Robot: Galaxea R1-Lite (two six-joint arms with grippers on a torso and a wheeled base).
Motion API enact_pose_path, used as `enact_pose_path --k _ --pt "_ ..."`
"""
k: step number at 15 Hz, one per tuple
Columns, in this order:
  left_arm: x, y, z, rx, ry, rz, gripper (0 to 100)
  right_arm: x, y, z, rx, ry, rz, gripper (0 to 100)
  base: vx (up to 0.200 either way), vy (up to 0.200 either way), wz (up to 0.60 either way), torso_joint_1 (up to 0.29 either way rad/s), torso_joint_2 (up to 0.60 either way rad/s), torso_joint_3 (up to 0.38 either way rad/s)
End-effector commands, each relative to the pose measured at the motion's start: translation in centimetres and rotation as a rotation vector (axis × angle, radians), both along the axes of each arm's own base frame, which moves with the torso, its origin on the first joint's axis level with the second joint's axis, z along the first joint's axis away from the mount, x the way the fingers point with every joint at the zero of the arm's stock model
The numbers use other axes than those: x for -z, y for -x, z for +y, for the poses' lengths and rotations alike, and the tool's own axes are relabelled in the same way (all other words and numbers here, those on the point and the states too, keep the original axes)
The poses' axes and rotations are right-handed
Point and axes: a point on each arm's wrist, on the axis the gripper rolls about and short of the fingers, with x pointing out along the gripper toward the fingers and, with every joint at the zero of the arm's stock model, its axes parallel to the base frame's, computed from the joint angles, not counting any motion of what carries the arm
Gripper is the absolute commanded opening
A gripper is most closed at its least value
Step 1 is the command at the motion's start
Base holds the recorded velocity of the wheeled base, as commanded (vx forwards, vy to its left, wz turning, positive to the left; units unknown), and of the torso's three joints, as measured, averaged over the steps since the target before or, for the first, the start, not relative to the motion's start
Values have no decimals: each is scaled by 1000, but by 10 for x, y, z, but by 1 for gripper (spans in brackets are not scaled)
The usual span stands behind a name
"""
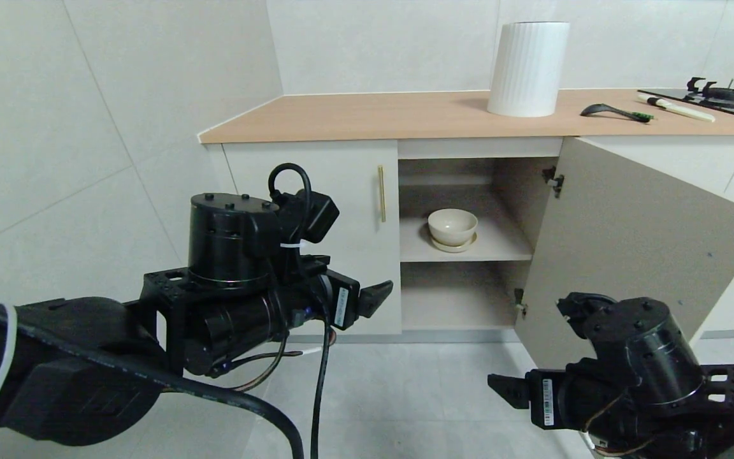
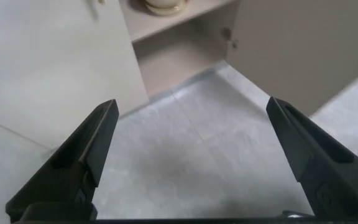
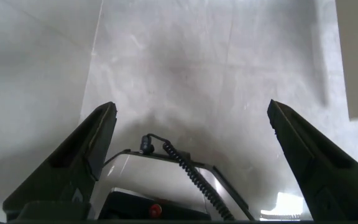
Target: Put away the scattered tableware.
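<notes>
Apparently between items, the left gripper (image 2: 191,104) and right gripper (image 3: 190,107) are hanging open and empty before the cabinet (image 1: 478,148) whose shelf (image 1: 501,242) is holding a bowl (image 1: 452,226), so the spoon (image 1: 615,112) lying on the worktop (image 1: 367,118) is probably awaiting pickup.

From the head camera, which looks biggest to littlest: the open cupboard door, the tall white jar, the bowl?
1. open cupboard door, which swings nearer the camera, so it looks extra big
2. tall white jar
3. bowl

Right gripper (image 3: 190,107), fingers (image 3: 73,162) wide apart, above floor (image 3: 216,50)
</notes>
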Motion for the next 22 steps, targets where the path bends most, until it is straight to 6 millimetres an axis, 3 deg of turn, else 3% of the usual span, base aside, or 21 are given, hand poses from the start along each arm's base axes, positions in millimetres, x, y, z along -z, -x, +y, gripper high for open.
enact_pose_path --k 1,4,10,18,22 --pt "-3 1 2 -3 5 -8 100 -18 9 -9 -3 -49 -59 100 0 0 0 0 0 0" --pt "-6 2 3 -3 11 -15 100 -26 32 -32 -3 -71 -88 100 0 0 0 0 0 0" --pt "-4 1 2 -20 2 -14 100 -22 57 -56 5 -82 -103 100 0 -200 0 -2 5 4" --pt "-6 2 3 -22 7 -20 100 -17 62 -80 108 -47 -78 100 0 -200 0 3 2 4" --pt "-8 3 4 -21 8 -27 100 -17 53 -102 283 -26 -77 100 0 -150 0 2 3 3"
